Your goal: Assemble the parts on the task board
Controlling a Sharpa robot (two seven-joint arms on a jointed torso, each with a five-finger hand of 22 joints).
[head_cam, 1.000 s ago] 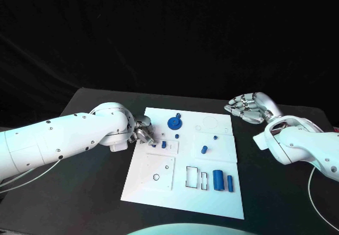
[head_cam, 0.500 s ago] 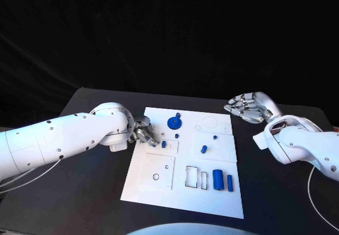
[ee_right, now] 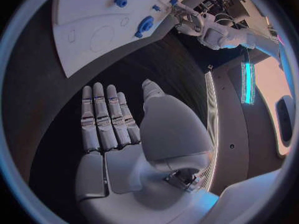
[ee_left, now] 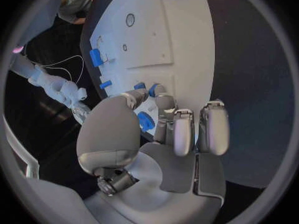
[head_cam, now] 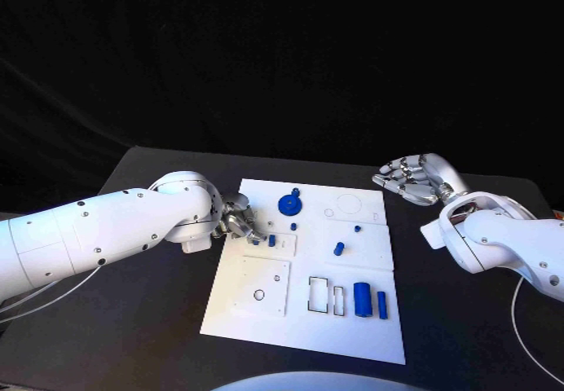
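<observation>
One small blue peg (head_cam: 271, 240) — light, stiff, likely slippery — sits at left robot hand (head_cam: 241, 221) fingertips, grip unclear; right robot hand (head_cam: 411, 181) spread, empty.

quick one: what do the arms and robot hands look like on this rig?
Both arms have smooth, rounded white shells; the left arm has small dark dots and a thin pale cable beneath it. The left robot hand and right robot hand are silver metal, with segmented fingers and grey palm panels.
</observation>
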